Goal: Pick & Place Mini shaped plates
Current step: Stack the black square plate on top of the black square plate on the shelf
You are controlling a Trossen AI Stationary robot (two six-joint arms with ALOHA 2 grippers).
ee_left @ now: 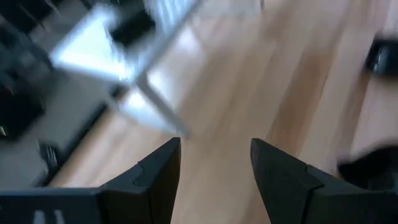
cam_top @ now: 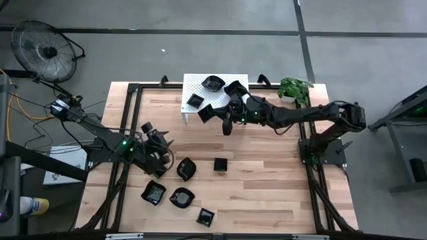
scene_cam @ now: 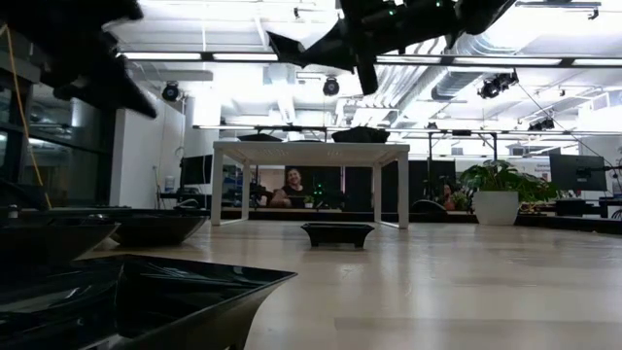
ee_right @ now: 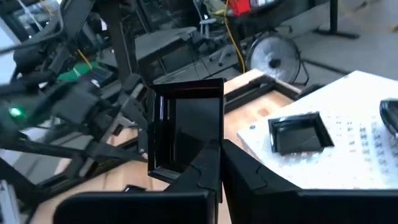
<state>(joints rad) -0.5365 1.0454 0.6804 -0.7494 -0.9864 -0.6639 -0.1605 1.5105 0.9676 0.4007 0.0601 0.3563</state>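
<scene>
My right gripper hangs in the air at the front left corner of the white perforated stand, shut on the edge of a square black mini plate that stands tilted on edge. Three more black plates rest on the stand, among them a square one. Several other plates lie on the wooden table, such as a rounded one and a small square one. My left gripper hovers open at the left of the table with nothing between its fingers.
A potted plant stands at the back right corner. Black frame rails run along both sides of the table. A floor fan stands beyond the back left. People sit in the room behind the table.
</scene>
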